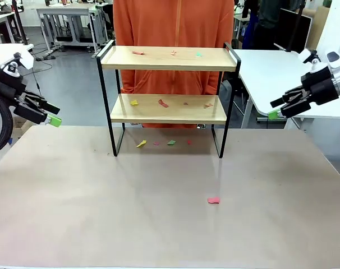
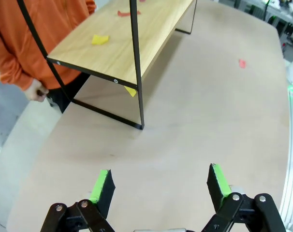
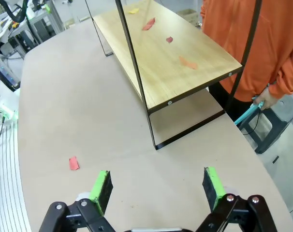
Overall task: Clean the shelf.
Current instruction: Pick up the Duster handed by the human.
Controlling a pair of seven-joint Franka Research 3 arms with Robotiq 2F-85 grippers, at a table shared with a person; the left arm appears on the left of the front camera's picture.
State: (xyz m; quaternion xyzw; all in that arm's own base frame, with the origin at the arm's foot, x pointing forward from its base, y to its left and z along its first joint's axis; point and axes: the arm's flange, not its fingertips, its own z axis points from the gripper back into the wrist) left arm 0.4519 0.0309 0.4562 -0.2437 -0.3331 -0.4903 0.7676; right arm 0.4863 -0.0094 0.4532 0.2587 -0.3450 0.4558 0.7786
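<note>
Shelf (image 1: 169,58): scraps (image 1: 163,103) on both boards, so needs clearing.
L gripper (image 1: 53,119): jaws wide, empty, parked aside.
R gripper (image 1: 274,114): also wide, empty.

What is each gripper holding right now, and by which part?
Nothing. The left gripper and the right gripper both stand open and empty above the beige tabletop, apart from the two-tier wooden shelf with black metal frame.

No readable text, label or number anywhere here
</note>
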